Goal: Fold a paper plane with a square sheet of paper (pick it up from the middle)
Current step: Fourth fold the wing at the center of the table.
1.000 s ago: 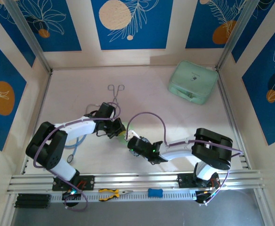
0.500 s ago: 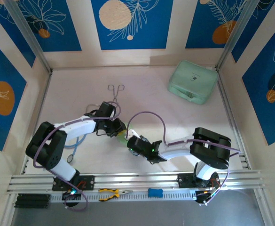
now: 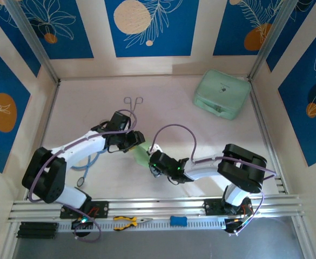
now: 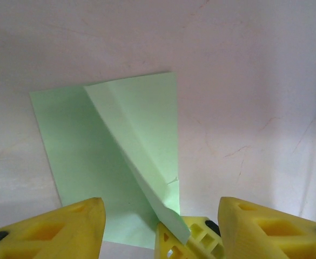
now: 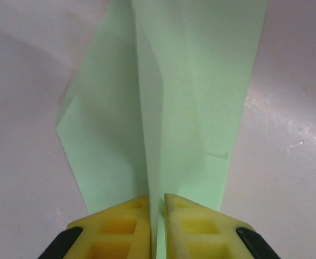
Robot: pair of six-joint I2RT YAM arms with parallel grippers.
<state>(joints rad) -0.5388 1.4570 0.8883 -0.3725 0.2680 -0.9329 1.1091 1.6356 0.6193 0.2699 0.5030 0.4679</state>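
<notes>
Right fingers pressed together on raised crease of paper, pinching its near end. Paper lies mid-table, half folded, one flap lifted, rest flat on table. Looks very light and floppy, likely to crumple easily and slide on smooth surface. Best taken along centre crease with gentle pinch, no tugging. Right arm low, forearm stretched leftward, wrist angled down. Beyond it, left arm reaches in, wrist tilted down. Left fingers spread wide, straddling paper's edge, gripping nothing.

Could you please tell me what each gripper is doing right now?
Left gripper: open, holding nothing.
Right gripper: closed on the paper plane at its centre fold.
</notes>
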